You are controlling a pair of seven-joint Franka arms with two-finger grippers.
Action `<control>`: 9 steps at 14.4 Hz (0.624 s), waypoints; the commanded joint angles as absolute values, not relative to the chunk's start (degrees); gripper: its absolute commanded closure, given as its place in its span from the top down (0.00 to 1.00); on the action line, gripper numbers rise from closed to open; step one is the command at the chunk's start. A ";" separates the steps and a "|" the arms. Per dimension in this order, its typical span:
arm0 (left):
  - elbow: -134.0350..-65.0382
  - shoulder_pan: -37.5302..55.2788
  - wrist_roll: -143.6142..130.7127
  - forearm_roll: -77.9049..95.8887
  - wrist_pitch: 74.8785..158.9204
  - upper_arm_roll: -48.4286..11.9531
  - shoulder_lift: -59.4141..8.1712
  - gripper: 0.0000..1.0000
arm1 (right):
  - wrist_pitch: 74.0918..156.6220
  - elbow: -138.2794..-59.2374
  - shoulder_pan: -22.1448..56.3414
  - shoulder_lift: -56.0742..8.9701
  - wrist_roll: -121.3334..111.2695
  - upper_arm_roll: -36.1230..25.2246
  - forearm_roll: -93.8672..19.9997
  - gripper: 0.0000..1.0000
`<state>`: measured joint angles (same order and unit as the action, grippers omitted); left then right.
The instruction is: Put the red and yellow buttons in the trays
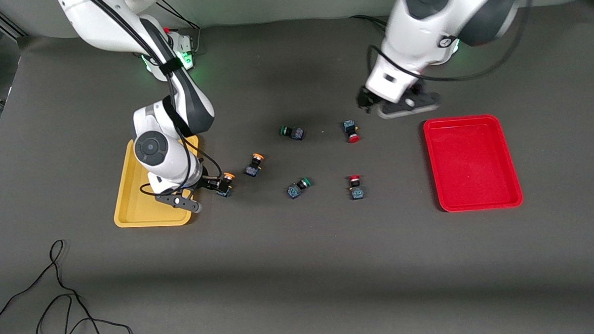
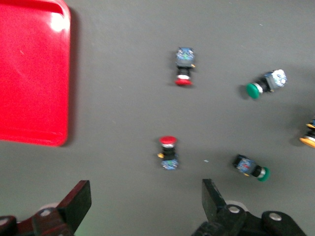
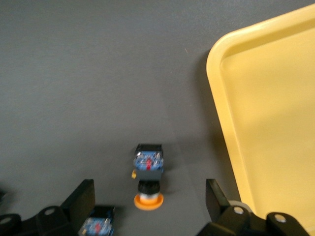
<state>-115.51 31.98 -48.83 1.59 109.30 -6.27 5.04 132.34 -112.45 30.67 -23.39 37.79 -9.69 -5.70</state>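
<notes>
Two red-capped buttons lie on the table, one (image 1: 351, 131) (image 2: 183, 69) farther from the front camera than the other (image 1: 355, 186) (image 2: 168, 153). Two yellow-capped buttons (image 1: 225, 183) (image 1: 254, 164) lie beside the yellow tray (image 1: 130, 212) (image 3: 275, 123). The red tray (image 1: 472, 163) (image 2: 29, 73) sits toward the left arm's end and has nothing in it. My right gripper (image 1: 214, 183) (image 3: 149, 196) hangs open over a yellow button (image 3: 148, 179), just off the yellow tray's edge. Over bare table by the farther red button, my left gripper (image 1: 368, 104) (image 2: 145, 196) is open and holds nothing.
Two green-capped buttons (image 1: 292, 132) (image 1: 298, 187) (image 2: 266, 83) (image 2: 251, 167) lie between the yellow and red ones. Another button's blue base (image 3: 98, 226) shows beside one right finger. A loose black cable (image 1: 59, 294) curls near the table's front edge.
</notes>
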 commanded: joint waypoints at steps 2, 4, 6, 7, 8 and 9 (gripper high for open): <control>-126.35 37.96 -57.39 1.50 120.55 -5.01 6.59 1.00 | 143.15 -116.89 31.46 -27.49 39.28 -10.02 -6.50 1.00; -133.38 38.76 -58.18 1.32 131.43 -5.01 4.15 1.00 | 143.88 -116.89 32.69 -28.74 40.16 -10.02 -6.50 1.00; -136.40 38.85 -58.27 0.44 138.92 -5.01 -0.41 1.00 | 143.96 -116.89 32.87 -28.83 40.34 -10.02 -6.50 1.00; -136.49 38.85 -58.27 0.09 141.57 -5.01 -3.31 1.00 | 144.31 -116.89 32.87 -28.92 40.34 -9.93 -6.59 1.00; -136.41 38.76 -58.27 -0.09 143.94 -4.92 -5.86 1.00 | 145.10 -116.98 33.05 -29.26 40.43 -9.93 -6.59 1.00; -136.32 38.67 -58.18 -0.09 146.57 -4.83 -8.41 1.00 | 146.06 -117.07 33.74 -29.96 41.04 -9.93 -6.59 1.00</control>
